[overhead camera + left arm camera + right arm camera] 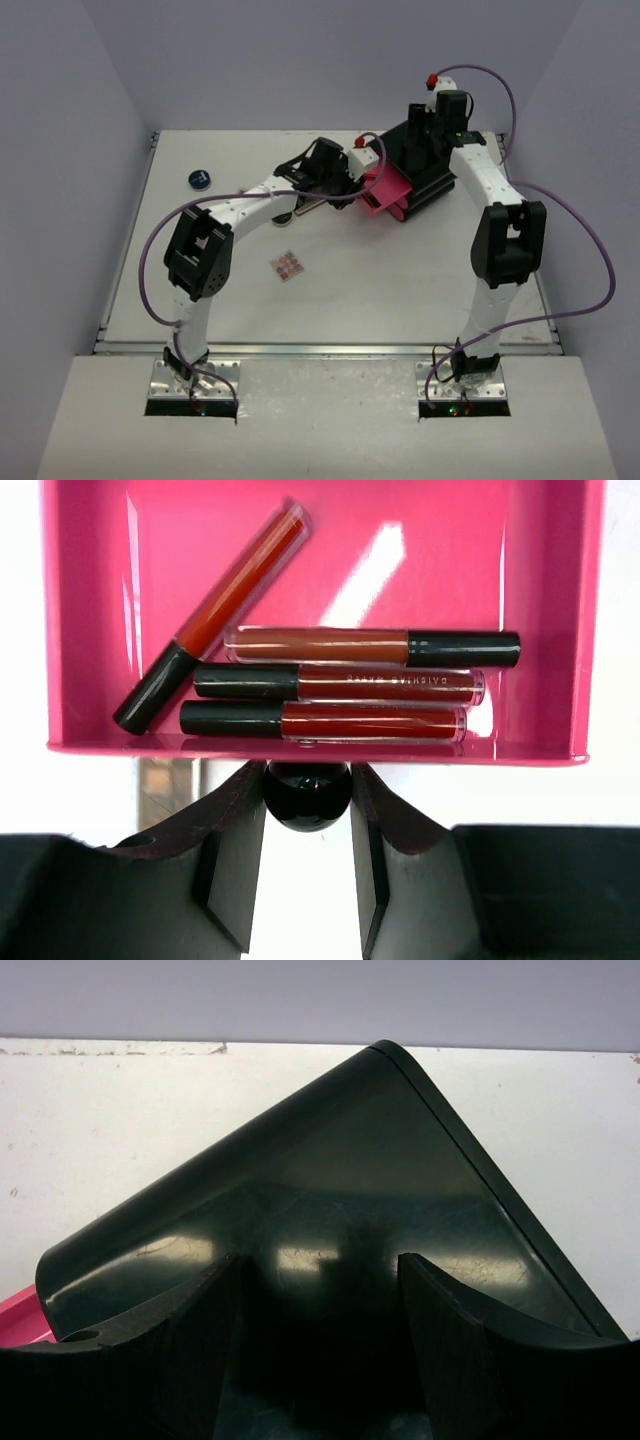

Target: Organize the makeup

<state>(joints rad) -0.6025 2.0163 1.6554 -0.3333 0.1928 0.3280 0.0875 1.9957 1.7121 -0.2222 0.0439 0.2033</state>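
A pink drawer point(90, 630) stands pulled out of the black box point(428, 170). In it lie several red-and-black lip sticks point(330, 685), one slanted at the left and the others side by side. My left gripper point(307, 772) is shut on the drawer's round black knob point(307, 802), a finger touching each side. In the top view the left gripper point(365, 180) is at the drawer point(385, 192). My right gripper point(320, 1260) stands open over the box's glossy top point(350, 1160); seen from above, it point(428, 125) is at the box's far end. A tan-pink palette point(288, 266) and a dark-blue jar point(199, 179) lie on the table.
The white table point(400, 290) has a metal rail along its near edge. A small dark item point(300, 208) sits partly hidden under the left forearm. Purple cables loop beside both arms. Grey walls close in the back and sides.
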